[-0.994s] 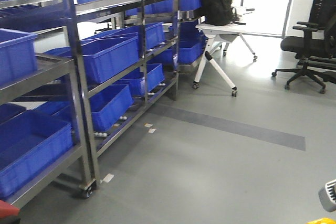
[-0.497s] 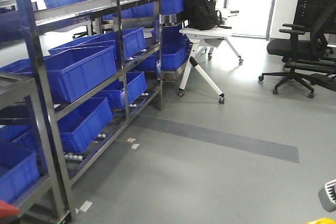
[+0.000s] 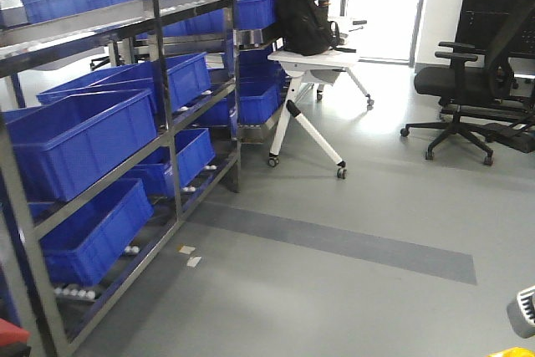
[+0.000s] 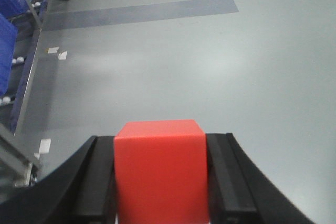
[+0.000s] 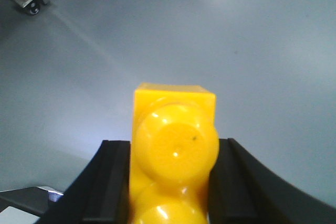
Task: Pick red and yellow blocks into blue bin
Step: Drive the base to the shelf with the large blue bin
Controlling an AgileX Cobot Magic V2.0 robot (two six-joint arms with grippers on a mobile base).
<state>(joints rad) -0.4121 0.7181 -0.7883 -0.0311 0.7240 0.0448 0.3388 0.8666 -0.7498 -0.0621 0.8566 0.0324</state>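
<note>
The left gripper (image 4: pixel 160 148) is clamped on the red cube (image 4: pixel 160 174), its two black fingers (image 4: pixel 97 182) pressed flat against the cube's left and right faces, and the cube hangs in the air above the grey floor (image 4: pixel 210 66). The right gripper (image 5: pixel 173 153) is closed on the yellow brick (image 5: pixel 176 124) in the same way, a finger on each side, the brick's two round studs facing the wrist camera, also held over bare floor. In the front view many blue bins (image 3: pixel 84 140) sit on the sloped shelves of a metal rack (image 3: pixel 171 89) along the left side, well apart from both blocks; I cannot tell which of them is the target. A darker strip (image 3: pixel 334 240) crosses the floor beside the rack, with two small paper scraps (image 3: pixel 191 255) near its left end. Farther back stand a white folding table (image 3: pixel 313 56) with a black backpack (image 3: pixel 301 10) on it and a black office chair (image 3: pixel 460 81) to the right.
</note>
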